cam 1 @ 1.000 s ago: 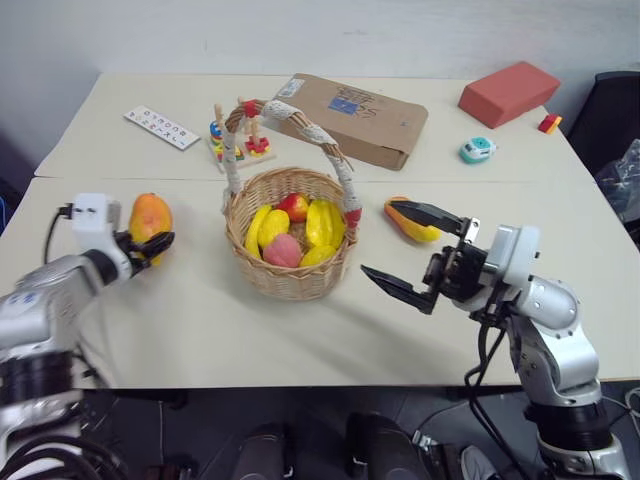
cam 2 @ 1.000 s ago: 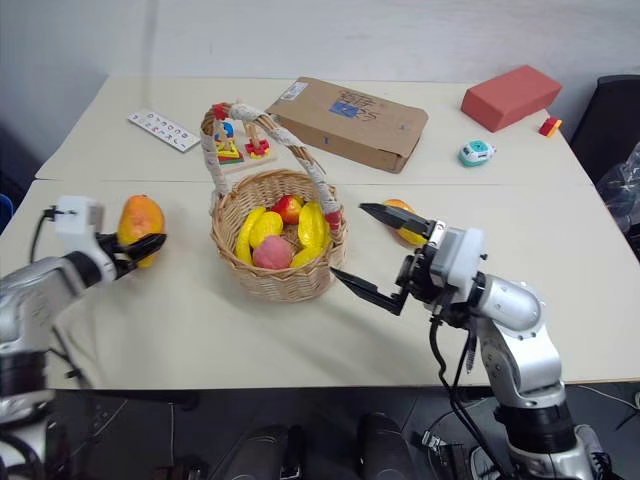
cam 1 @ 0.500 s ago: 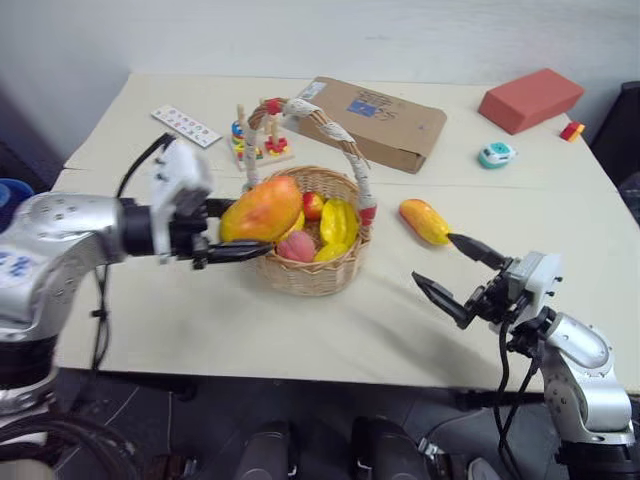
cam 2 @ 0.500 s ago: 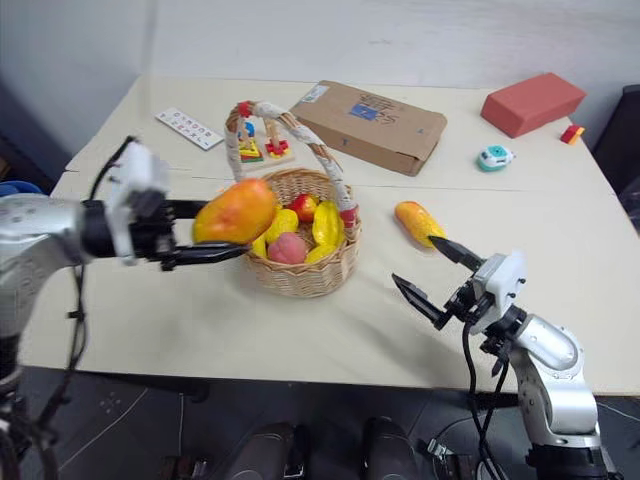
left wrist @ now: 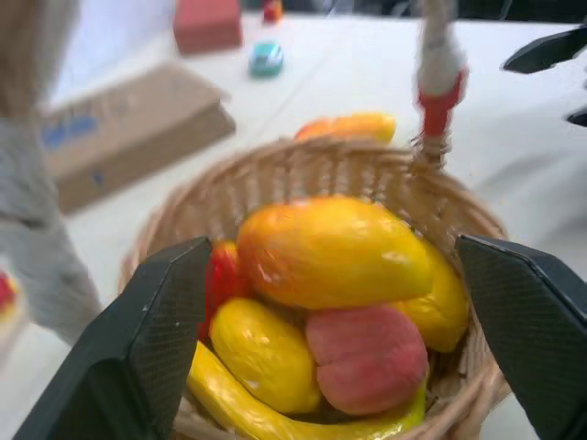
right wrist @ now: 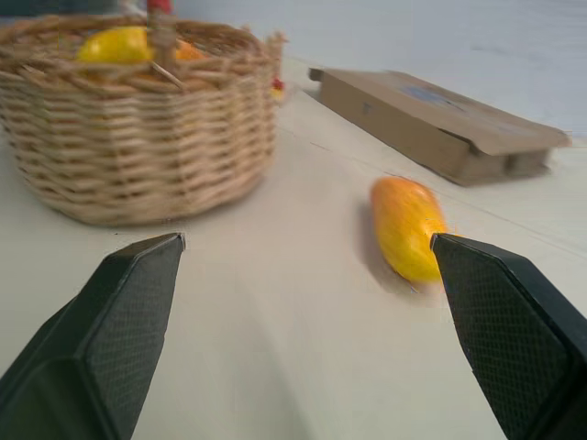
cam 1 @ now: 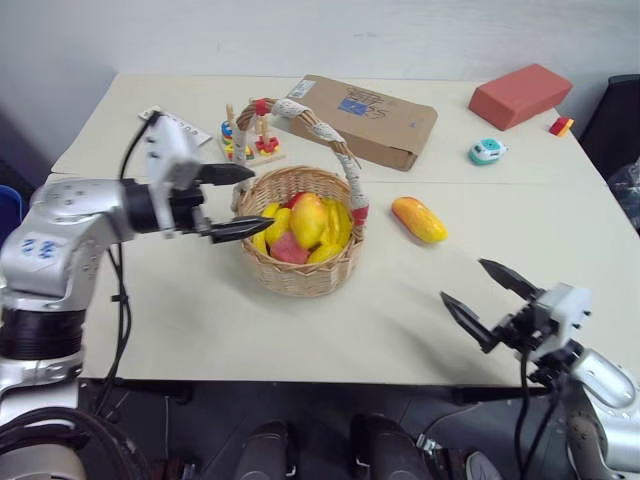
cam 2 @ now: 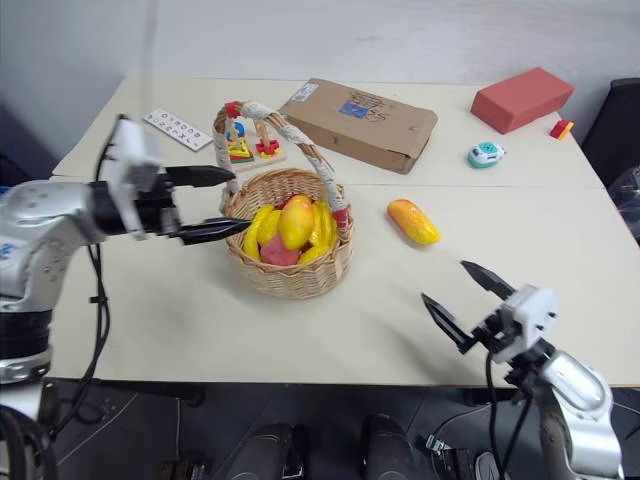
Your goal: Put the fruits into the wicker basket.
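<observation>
The mango (cam 1: 308, 219) has dropped into the basket (cam 1: 300, 275), beyond the open left pincer (cam 1: 245, 201).

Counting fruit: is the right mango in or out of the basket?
Out. The mango lies on the table, beside the basket.

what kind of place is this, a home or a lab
Probably a lab or test room, not a home: two plain tables pushed together against a bare wall, set with toy props such as a wicker basket of plastic fruit, a ring stacker and a cardboard box.
</observation>
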